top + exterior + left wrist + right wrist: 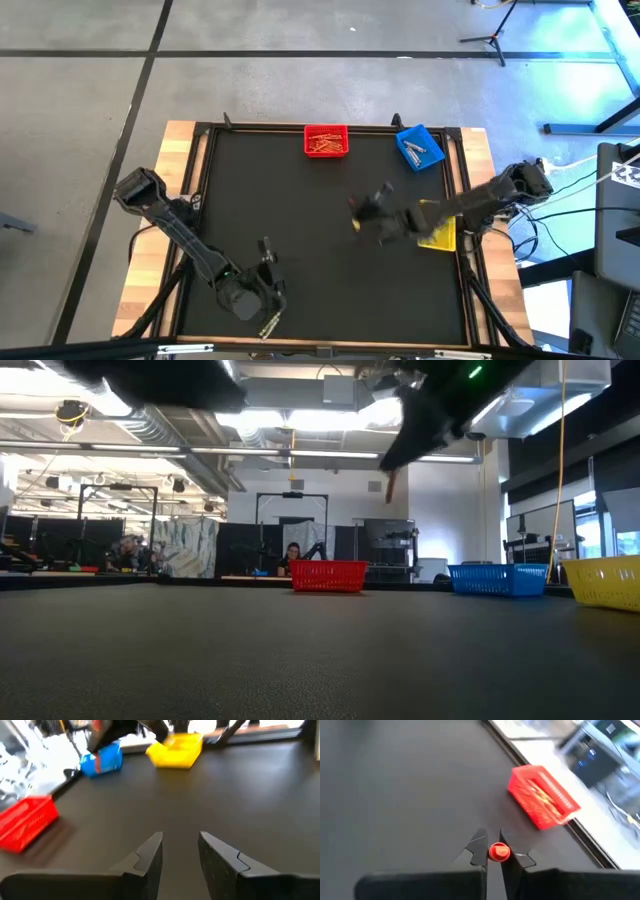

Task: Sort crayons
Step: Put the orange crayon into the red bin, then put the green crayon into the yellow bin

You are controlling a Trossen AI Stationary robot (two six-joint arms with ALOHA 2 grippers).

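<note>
now the right hand (494,854) is seen closed on a red crayon (499,851), pinched end-on between the two dark fingers (479,851), well above the black tabletop (300,220). from overhead, that hand (362,214) is held out over the middle of the mat, with its arm stretched across the yellow bin (440,233) at the right edge. in the low view the crayon (389,485) is shown hanging as a short red stick under the dark hand (405,445), high above the surface.

over by the far edge, the red bin (326,140) is filled with a heap of red and orange crayons (325,143), and the same bin (543,796) is caught ahead of the right wrist camera with its sticks visible inside. just to its right the blue bin (420,147) is set at a tilt, with a few pale pieces lying in it; what they are can't be made out.

meanwhile the left hand (266,256) is parked near the front left of the tabletop, low over the bare mat. its fingers (150,852) are spread apart, nothing between them, and the three bins are lined up in the distance beyond. a person is seen far back in the room behind the red bin (329,575).
</note>
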